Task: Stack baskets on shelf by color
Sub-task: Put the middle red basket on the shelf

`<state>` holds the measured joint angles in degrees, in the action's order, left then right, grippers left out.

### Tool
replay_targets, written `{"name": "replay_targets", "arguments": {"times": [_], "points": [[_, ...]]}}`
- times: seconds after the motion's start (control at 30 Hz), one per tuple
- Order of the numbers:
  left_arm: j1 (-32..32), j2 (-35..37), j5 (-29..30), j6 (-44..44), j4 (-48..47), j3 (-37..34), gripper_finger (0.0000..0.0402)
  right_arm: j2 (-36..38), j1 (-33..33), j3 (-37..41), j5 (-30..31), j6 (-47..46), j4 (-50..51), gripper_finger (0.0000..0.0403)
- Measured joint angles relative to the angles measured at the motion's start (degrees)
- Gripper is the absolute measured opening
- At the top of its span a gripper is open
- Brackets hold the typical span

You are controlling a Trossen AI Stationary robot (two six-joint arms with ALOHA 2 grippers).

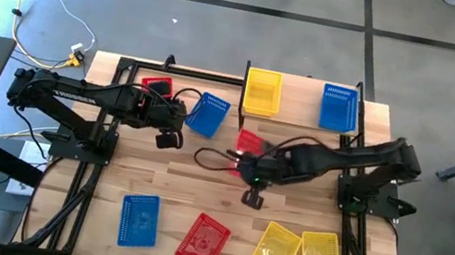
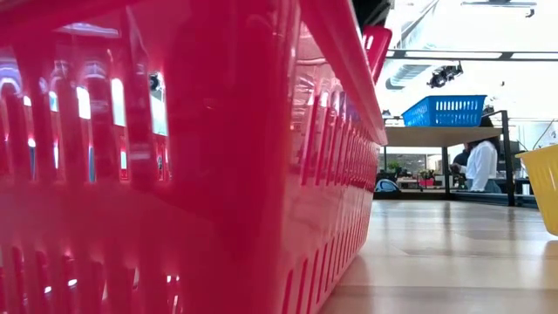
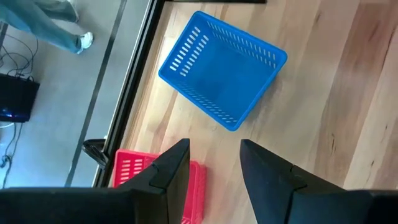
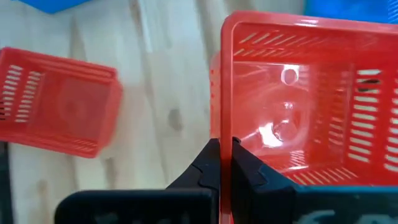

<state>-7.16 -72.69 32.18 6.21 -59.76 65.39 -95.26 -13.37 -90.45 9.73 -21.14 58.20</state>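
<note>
Right wrist view alone shows fingers (image 4: 227, 163) pinching the red basket (image 4: 311, 93) wall (overhead blurs it).

Bright even daylight, right arm motion-blurred, window glare

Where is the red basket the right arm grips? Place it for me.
In the high view, the red basket sits mid-table, clamped by the right end effector, just in front of the shelf, right of a blue basket.
</note>
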Motion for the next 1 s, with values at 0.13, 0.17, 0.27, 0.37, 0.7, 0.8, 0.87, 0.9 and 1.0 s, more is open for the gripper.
{"name": "replay_targets", "arguments": {"times": [0.13,0.17,0.27,0.37,0.7,0.8,0.87,0.9,1.0], "points": [[0.0,0.0,0.0,2.4,0.0,0.0,0.0131,4.4,0.2,0.0,4.0,3.5,2.8,0.0],[0.0,0.0,0.0,3.1,0.0,0.0,0.0131,5.4,0.3,0.0,5.0,4.6,3.1,0.0],[0.0,0.0,0.0,4.7,0.0,0.0,0.0131,8.7,0.8,0.0,7.3,8.2,4.3,0.0],[0.0,0.0,0.0,6.0,0.0,0.0,0.0131,12.0,1.5,0.0,9.9,11.9,5.6,0.0],[0.0,0.0,-0.7,8.3,0.0,0.0,0.0131,19.9,6.1,0.0,19.0,26.0,11.0,0.0],[0.0,0.0,-1.8,8.9,0.0,0.0,0.0131,20.9,8.5,0.0,20.4,31.2,12.6,0.0],[0.0,0.0,-1.9,10.5,0.0,0.0,0.0131,21.1,10.4,0.0,21.1,34.4,13.8,0.0],[0.0,0.0,-1.9,11.6,0.0,0.0,0.0131,21.1,11.5,0.0,21.3,35.9,14.6,0.0],[0.0,0.0,-2.0,14.1,0.0,0.0,0.0131,21.1,15.1,0.3,21.1,39.7,15.5,0.0]]}}
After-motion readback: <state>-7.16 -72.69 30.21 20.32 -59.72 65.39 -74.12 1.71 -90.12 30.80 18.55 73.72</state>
